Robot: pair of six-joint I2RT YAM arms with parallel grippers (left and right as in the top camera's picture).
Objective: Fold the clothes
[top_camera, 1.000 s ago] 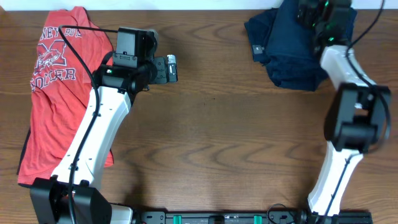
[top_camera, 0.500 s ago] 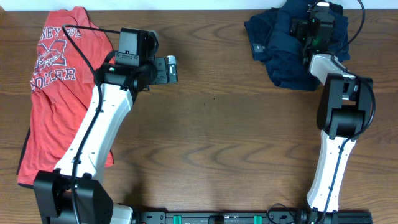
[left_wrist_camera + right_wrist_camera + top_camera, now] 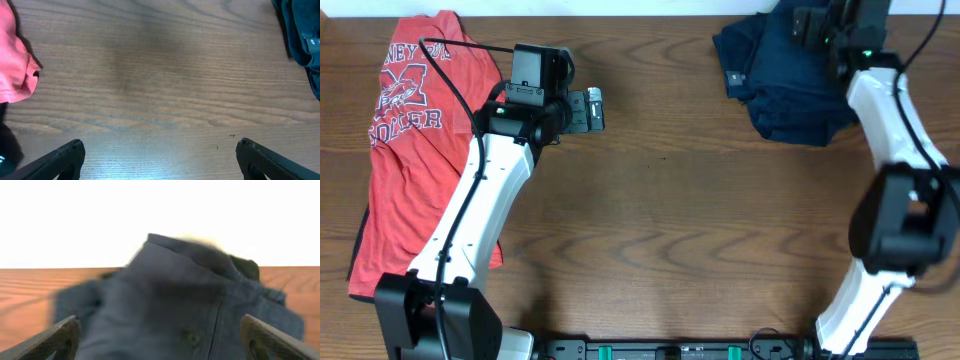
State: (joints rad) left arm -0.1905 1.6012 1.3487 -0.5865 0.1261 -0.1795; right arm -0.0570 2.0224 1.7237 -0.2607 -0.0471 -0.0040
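Note:
A crumpled dark navy pair of shorts (image 3: 782,85) lies at the table's back right; it also shows in the right wrist view (image 3: 185,310), blurred, and at the left wrist view's right edge (image 3: 301,37). My right gripper (image 3: 817,22) hovers over its far edge; in the right wrist view (image 3: 160,337) its jaws stand wide apart with nothing between them. A red white-lettered T-shirt (image 3: 405,150) lies flat at the left, and its edge shows in the left wrist view (image 3: 15,65). My left gripper (image 3: 596,108), seen in its own view (image 3: 160,160), is open over bare wood.
The wooden table (image 3: 670,220) spans the view. A dark piece of cloth (image 3: 358,245) peeks out under the T-shirt's left edge. The table's far edge runs just behind the shorts.
My right arm has swung: the wrist moved back toward the table's far edge over the shorts and the elbow shifted right. The left arm and the T-shirt have not moved.

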